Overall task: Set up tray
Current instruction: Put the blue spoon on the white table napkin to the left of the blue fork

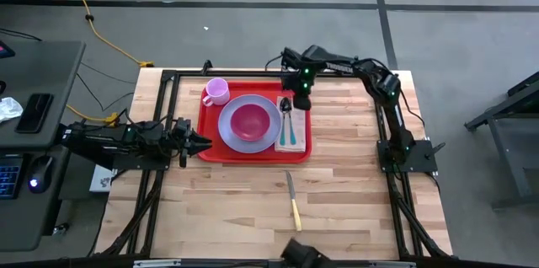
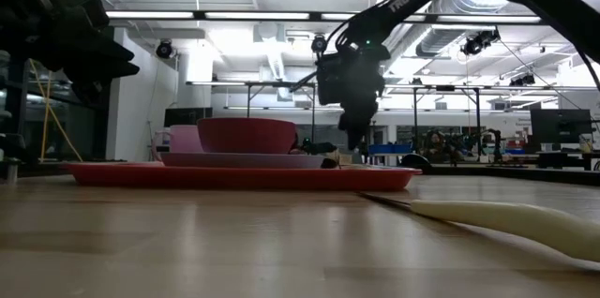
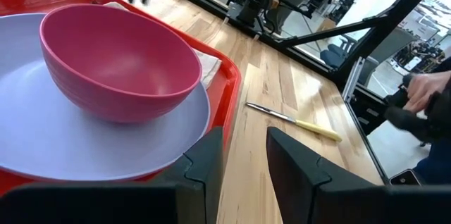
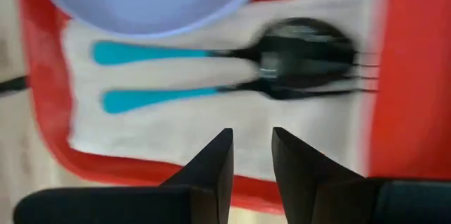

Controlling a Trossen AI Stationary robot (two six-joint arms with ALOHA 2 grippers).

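The red tray (image 1: 253, 158) lies in the far half of the table. It carries a lavender plate (image 1: 229, 133) with a pink bowl (image 1: 249, 120) on it, a pink cup (image 1: 216, 91) at its far left corner, and a white napkin (image 4: 176, 132) on its right side. A teal-handled spoon (image 4: 310, 41) and fork (image 4: 155, 99) lie on the napkin. My right gripper (image 4: 250, 160) hangs open above the napkin's far end, pointing steeply down and touching nothing. My left gripper (image 3: 246, 160) stands open at the tray's near left corner (image 3: 229, 83), with nothing between its fingers.
A yellow-handled knife (image 1: 292, 199) lies on the bare wood nearer than the tray, its blade pointing toward the tray. A person's hand (image 3: 426, 90) shows beyond the table's near edge. A desk with devices (image 1: 34, 125) stands left of the table.
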